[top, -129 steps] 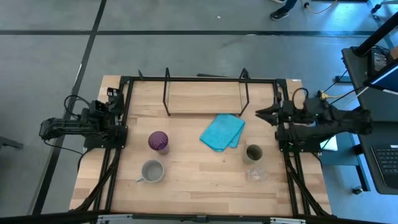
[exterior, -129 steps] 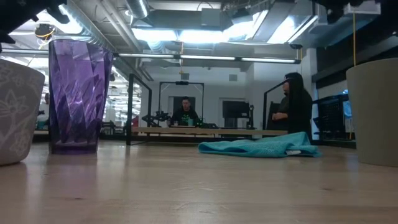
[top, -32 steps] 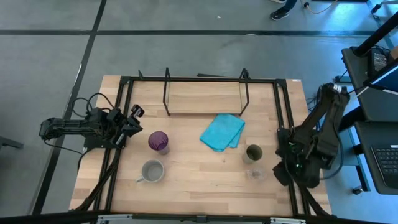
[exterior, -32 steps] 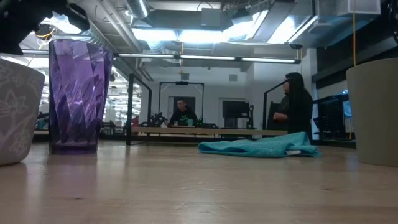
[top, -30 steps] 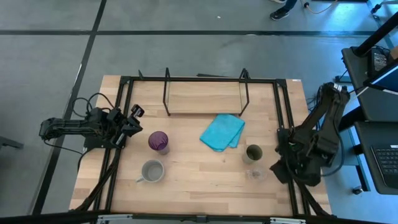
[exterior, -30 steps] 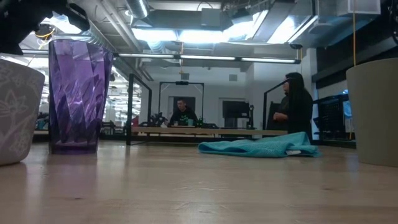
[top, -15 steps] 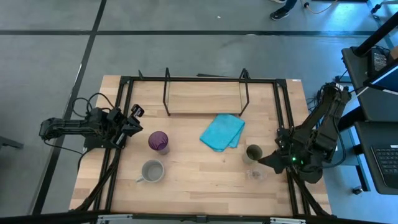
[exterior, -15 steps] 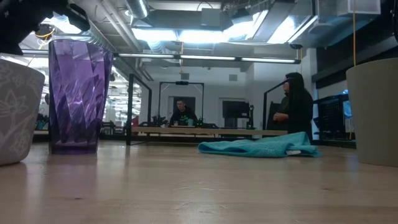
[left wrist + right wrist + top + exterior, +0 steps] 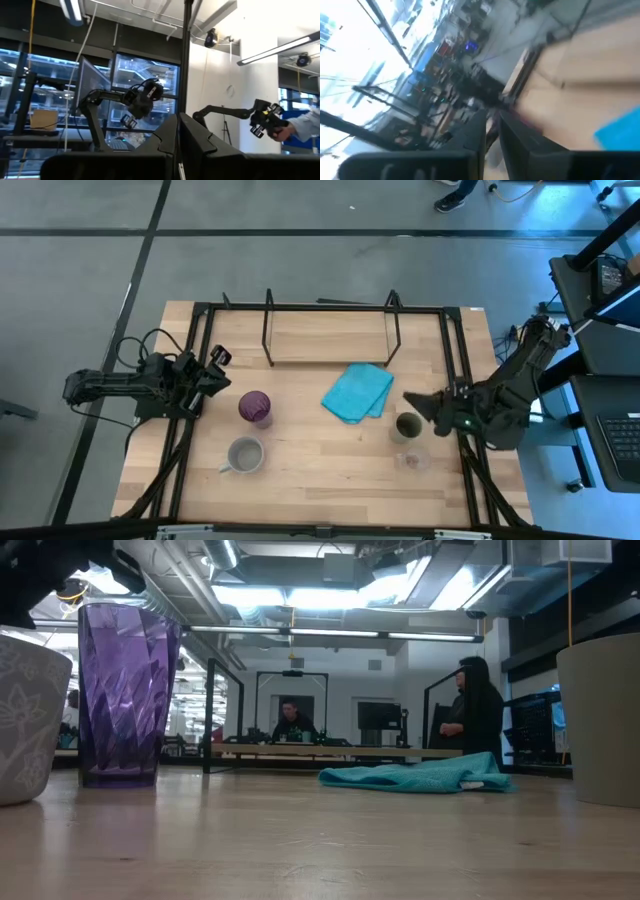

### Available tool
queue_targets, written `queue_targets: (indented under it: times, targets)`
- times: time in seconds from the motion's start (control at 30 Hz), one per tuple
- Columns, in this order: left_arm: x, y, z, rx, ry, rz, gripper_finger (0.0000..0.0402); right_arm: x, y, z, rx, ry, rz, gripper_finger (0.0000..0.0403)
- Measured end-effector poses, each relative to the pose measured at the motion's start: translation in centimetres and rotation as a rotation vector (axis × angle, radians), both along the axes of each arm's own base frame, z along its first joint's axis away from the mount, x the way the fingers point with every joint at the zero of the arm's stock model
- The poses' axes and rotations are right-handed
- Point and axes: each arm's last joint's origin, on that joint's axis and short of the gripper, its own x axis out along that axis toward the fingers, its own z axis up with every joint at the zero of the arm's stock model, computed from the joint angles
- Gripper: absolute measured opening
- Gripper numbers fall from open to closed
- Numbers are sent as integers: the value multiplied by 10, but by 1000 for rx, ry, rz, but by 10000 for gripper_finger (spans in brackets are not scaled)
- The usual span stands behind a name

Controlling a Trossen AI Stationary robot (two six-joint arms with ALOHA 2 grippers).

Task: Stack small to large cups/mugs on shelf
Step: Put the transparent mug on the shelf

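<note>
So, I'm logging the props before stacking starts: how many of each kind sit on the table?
Glass: 1, clear
Mug: 1, grey
Cup: 1, olive-green
Tumbler: 1, purple
Cloth: 1, turquoise
Shelf: 1, black wire
Total: 6

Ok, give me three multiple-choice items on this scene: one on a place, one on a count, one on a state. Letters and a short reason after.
1. Where is the right gripper?
A. over the shelf
B. beside the olive-green cup, at the table's right
C. above the grey mug

2. How many cups or mugs stand on the shelf?
A. none
B. two
C. four

3. How does the purple tumbler stand?
A. tipped on its side
B. upside down on the cloth
C. upright on the table

Answers:
1 B: in the high view its tip lies next to the olive-green cup.
2 A: the tumbler, the grey mug, the olive-green cup and the clear glass all stand on the table.
3 C: the low view shows it upright on the wood.
</note>
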Motion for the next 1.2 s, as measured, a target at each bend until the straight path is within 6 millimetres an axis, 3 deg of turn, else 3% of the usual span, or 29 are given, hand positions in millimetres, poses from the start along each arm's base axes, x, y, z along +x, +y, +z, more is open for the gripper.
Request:
queue_targets:
  times: [0.2, 0.4, 0.53, 0.63, 0.7, 0.8, 0.93, 1.2]
  targets:
    - [0, 0, 0, -4, 1, -3, 11, 9, -14, 6, -140, 87, 68, 54]
    - [0, 0, 0, -5, 1, -4, 11, 1, -33, 36, -171, 281, 121, 54]
    - [0, 0, 0, -5, 1, -4, 11, -6, -45, 55, -129, 537, 176, 54]
    - [0, 0, 0, -5, 1, -4, 11, -10, -48, 59, -22, 854, 223, 54]
    - [0, 0, 0, -5, 2, -5, 11, -5, -41, 57, 84, 995, 287, 54]
    - [0, 0, 0, 0, 1, -2, 12, 3, -32, 50, 167, 1041, 340, 54]
    - [1, 0, -2, -1, 23, -2, 11, 11, -16, 28, 266, 1225, 376, 54]
    - [3, 0, -4, -3, 51, -4, 11, 0, 22, -8, 456, 1401, 218, 54]
